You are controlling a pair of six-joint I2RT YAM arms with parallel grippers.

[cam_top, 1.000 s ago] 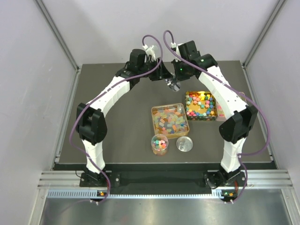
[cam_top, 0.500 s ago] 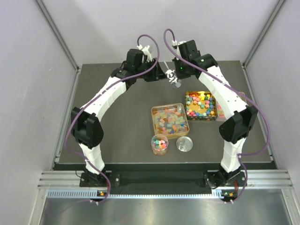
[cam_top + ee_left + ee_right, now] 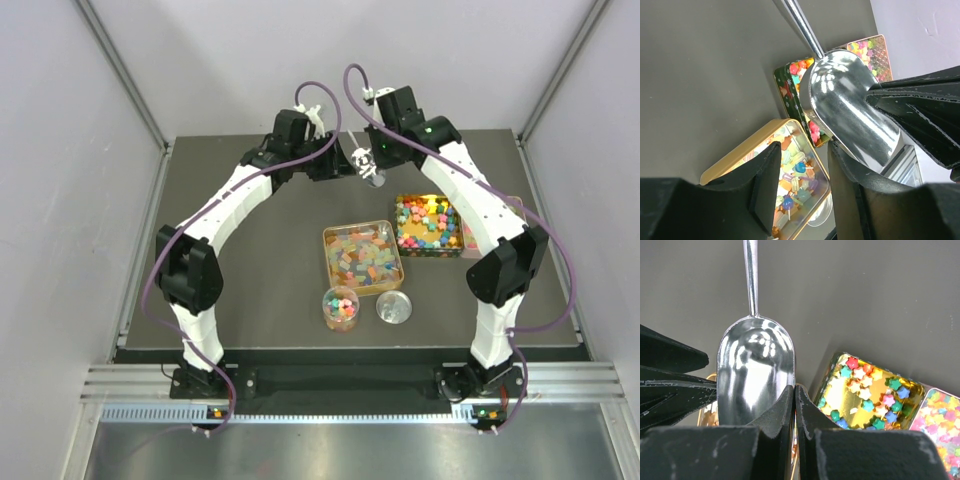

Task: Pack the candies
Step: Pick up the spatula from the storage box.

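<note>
Pale translucent candies point(image 3: 363, 257) fill a gold tin at the table's middle; they also show between my left fingers point(image 3: 795, 175). Bright star candies point(image 3: 428, 225) lie in a second tin to the right, also in the right wrist view point(image 3: 870, 390). A small clear cup point(image 3: 340, 308) near the front holds mixed candies. My right gripper point(image 3: 377, 163) point(image 3: 794, 390) is shut on the rim of a silver scoop point(image 3: 366, 170) point(image 3: 755, 370), held in the air behind the tins. My left gripper point(image 3: 343, 165) point(image 3: 804, 150) is open right beside the scoop point(image 3: 850, 110), with nothing between its fingers.
A round silver lid point(image 3: 394, 307) lies right of the cup. A pink-edged tin point(image 3: 468, 236) sits against the star tin's right side. The dark mat point(image 3: 250, 250) is bounded by grey walls on three sides.
The scoop and the right gripper have barely moved since a second ago. The left arm has shifted its elbow, and its gripper stays beside the scoop.
</note>
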